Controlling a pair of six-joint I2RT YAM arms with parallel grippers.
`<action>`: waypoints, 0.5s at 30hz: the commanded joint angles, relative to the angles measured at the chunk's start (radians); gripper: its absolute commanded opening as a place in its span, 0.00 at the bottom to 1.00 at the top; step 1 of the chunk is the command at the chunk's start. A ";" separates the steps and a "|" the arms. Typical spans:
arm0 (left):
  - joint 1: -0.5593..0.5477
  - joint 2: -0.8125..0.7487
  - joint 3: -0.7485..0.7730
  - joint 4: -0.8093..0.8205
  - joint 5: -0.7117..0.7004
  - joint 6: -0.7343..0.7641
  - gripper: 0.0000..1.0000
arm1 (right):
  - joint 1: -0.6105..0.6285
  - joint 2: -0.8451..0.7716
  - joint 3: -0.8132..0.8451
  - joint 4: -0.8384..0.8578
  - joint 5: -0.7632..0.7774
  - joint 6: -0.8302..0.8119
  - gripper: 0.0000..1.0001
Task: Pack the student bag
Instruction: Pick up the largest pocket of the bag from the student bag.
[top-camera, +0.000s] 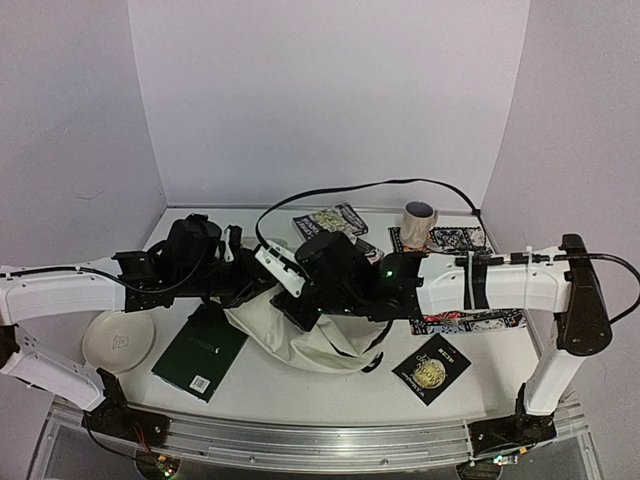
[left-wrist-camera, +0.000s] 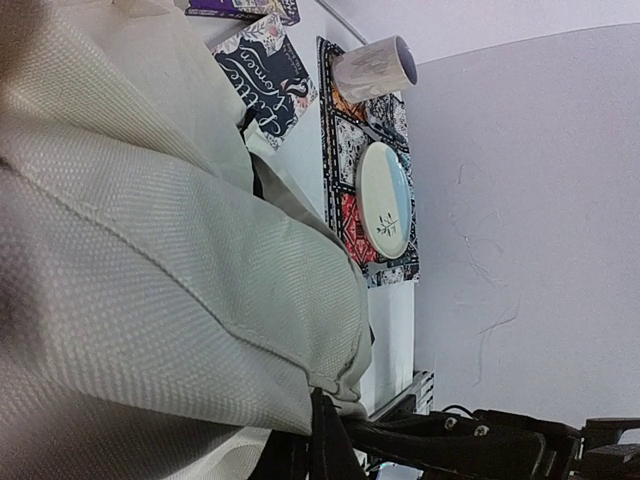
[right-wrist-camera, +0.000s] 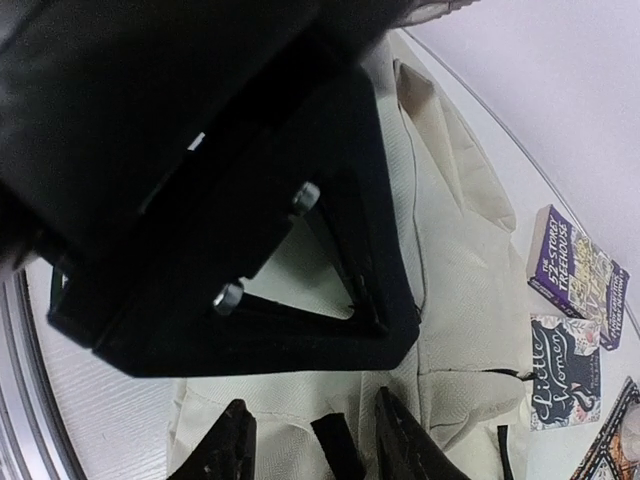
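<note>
The cream student bag (top-camera: 305, 340) lies slumped at the table's middle, with black strap ends showing. It fills the left wrist view (left-wrist-camera: 150, 270) and lies under the right fingers (right-wrist-camera: 450, 250). My left gripper (top-camera: 250, 285) sits at the bag's upper left edge; in its own view (left-wrist-camera: 325, 412) the dark jaws pinch a seam of the cream fabric. My right gripper (top-camera: 297, 305) hovers low over the bag top, close beside the left one. Its jaws (right-wrist-camera: 318, 445) stand open, with a black strap (right-wrist-camera: 335, 448) lying between them. The left gripper's black body (right-wrist-camera: 200, 180) blocks much of that view.
A green book (top-camera: 200, 350) lies left of the bag, with a white plate (top-camera: 118, 338) beyond it. A black book with a gold disc (top-camera: 432, 367) lies front right. Behind are two books (top-camera: 330, 222), a mug (top-camera: 418, 222) and a patterned mat (top-camera: 470, 320) holding a plate (left-wrist-camera: 385, 200).
</note>
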 joint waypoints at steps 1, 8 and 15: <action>0.000 -0.007 0.065 0.131 0.032 -0.013 0.00 | 0.002 0.038 0.053 -0.032 0.080 -0.023 0.41; -0.001 -0.007 0.066 0.137 0.041 -0.018 0.00 | 0.001 0.063 0.065 -0.040 0.155 -0.032 0.36; -0.001 -0.013 0.061 0.140 0.034 -0.016 0.00 | 0.001 0.055 0.033 -0.043 0.191 -0.032 0.12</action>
